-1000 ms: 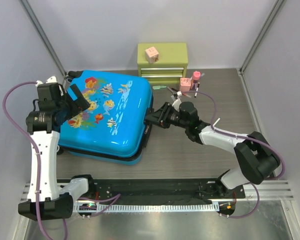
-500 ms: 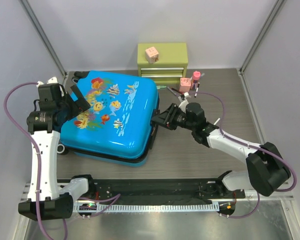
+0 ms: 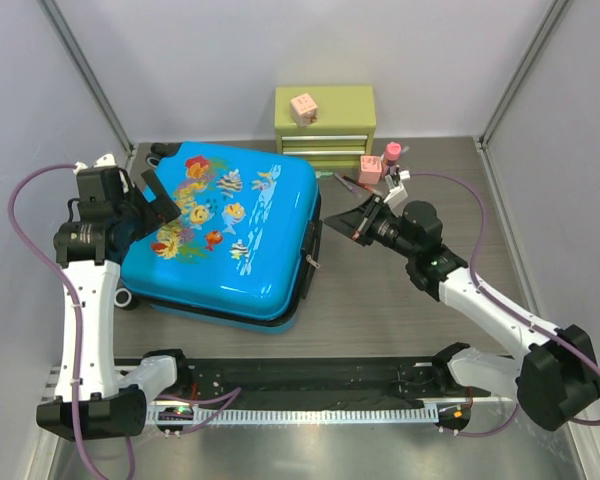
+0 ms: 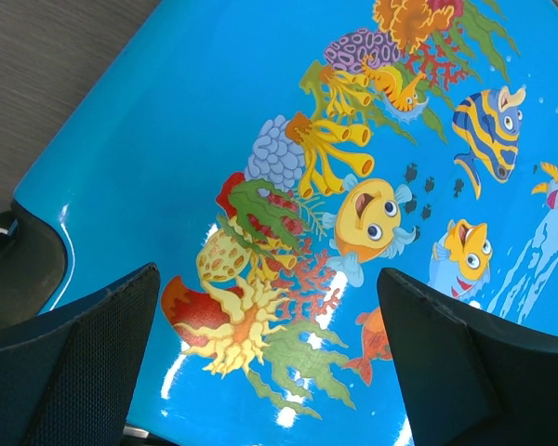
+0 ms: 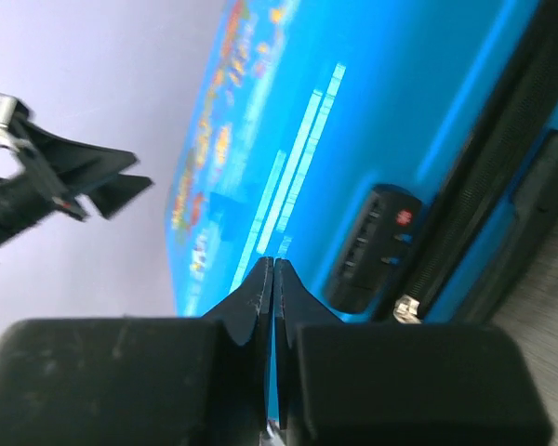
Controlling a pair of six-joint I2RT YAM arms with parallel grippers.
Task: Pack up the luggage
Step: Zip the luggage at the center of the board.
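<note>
finding the luggage shut; packing doesn't look done yet. my left fingers gape above it, right fingers pinched together, empty.

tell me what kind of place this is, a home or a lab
Most likely a robot lab test cell: two arms bolted to a rail at the table edge, plain white walls on metal posts, and props, a fish-print suitcase and a green drawer chest.

Beyond the right tool stands a green drawer chest, a pink cube on top. A pink block lies nearer.
</note>
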